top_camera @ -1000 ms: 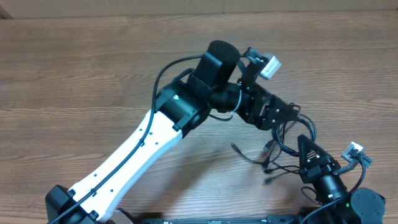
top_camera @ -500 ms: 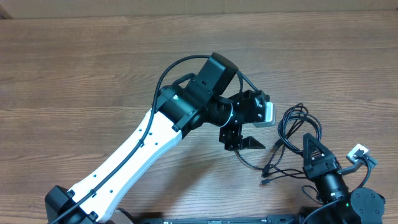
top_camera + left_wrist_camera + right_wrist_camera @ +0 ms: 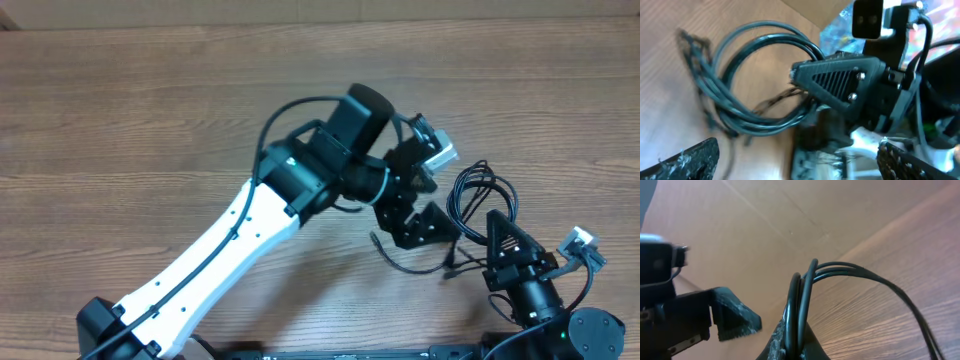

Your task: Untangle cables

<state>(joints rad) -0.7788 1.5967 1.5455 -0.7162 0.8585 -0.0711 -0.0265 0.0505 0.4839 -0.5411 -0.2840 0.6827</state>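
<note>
Right hand [image 3: 498,236] pinches the looped cables [image 3: 760,126]; left hand [image 3: 428,226] (wide open) likely needs to grasp one strand.

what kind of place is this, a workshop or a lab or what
Likely a robotics lab bench: a bare wood-grain table, with a white-and-black robot arm and a black robot arm based at its near edge, working a loop of thin black cables.

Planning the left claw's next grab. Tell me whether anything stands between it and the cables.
Nothing visible blocks the loop's free side. The left claw, open, faces the cables; the right claw, shut on them, covers the loop's other side.
</note>
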